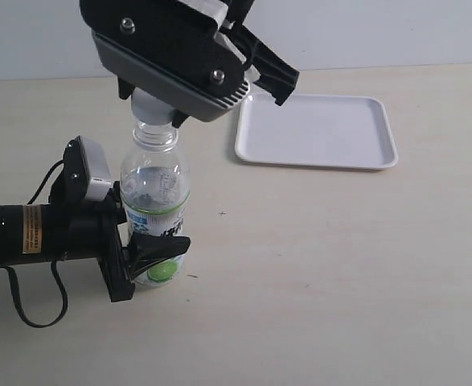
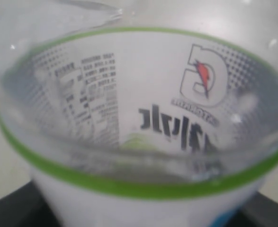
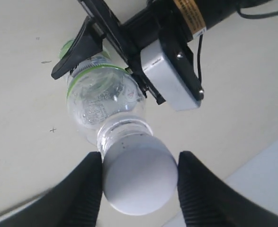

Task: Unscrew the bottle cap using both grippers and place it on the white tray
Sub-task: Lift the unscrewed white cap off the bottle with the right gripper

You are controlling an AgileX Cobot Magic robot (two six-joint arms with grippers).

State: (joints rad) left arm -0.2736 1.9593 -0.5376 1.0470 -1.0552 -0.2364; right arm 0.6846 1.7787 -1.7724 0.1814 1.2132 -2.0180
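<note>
The bottle cap (image 3: 139, 182) is sitting on the neck of the upright bottle (image 1: 155, 189), upper left of the exterior frame. It is judged light and stiff, best taken across its sides. The right gripper (image 3: 139, 189) is pressing both fingers against those sides. The left gripper (image 1: 151, 259) is clamping the bottle's lower body, which is thin-walled and probably crushable. The white tray (image 1: 316, 133) is lying at upper right, well apart.

One desk (image 1: 340, 281), five things counted by kind.
One clear bottle (image 1: 155, 189), one white bottle cap (image 3: 139, 177), one white tray (image 1: 316, 129), and two black grippers: left gripper (image 1: 151, 245), right gripper (image 3: 139, 189).
</note>
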